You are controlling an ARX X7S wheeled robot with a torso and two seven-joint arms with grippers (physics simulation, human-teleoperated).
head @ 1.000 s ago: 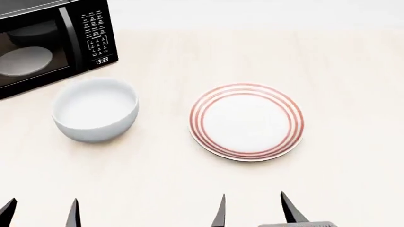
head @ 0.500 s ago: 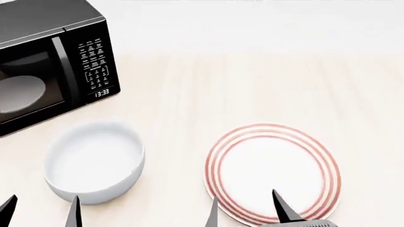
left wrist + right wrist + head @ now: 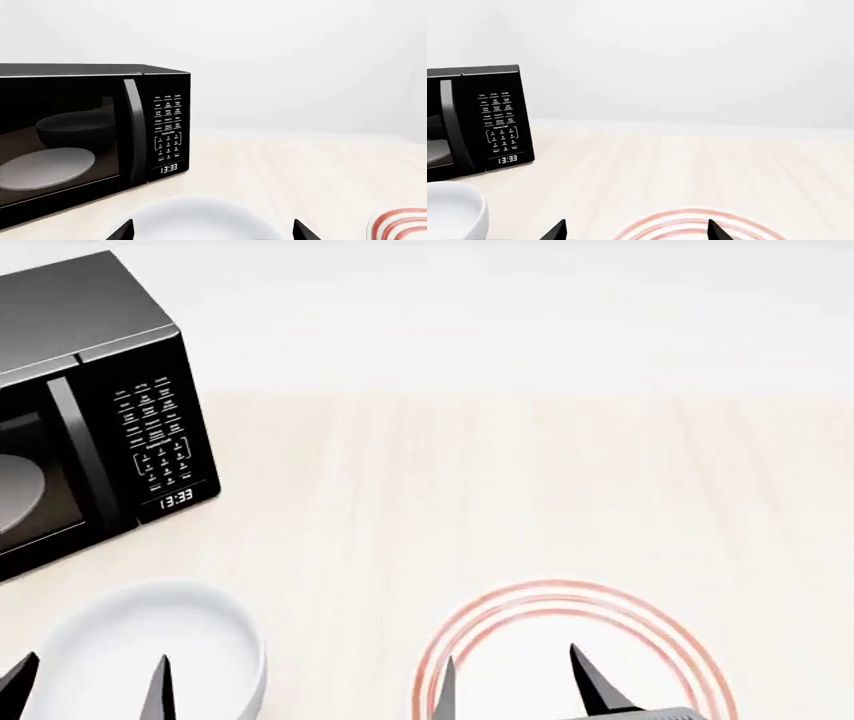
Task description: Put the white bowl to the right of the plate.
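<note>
Bowl [image 3: 140, 655] on desk [image 3: 534, 490], left of plate [image 3: 567, 645], apart. Microwave [image 3: 87, 405] behind bowl, far left; dish [image 3: 47, 167] inside it.

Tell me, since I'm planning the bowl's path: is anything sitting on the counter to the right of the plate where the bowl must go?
Nothing visible does. In the head view the counter right of the plate is bare as far as the frame shows. The white bowl sits left of the plate, which lies between it and the goal.

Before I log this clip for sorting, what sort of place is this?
Probably a kitchen counter, simulated: a black microwave stands on a pale wood-grain countertop, with a white bowl and a red-ringed plate beside it.
</note>
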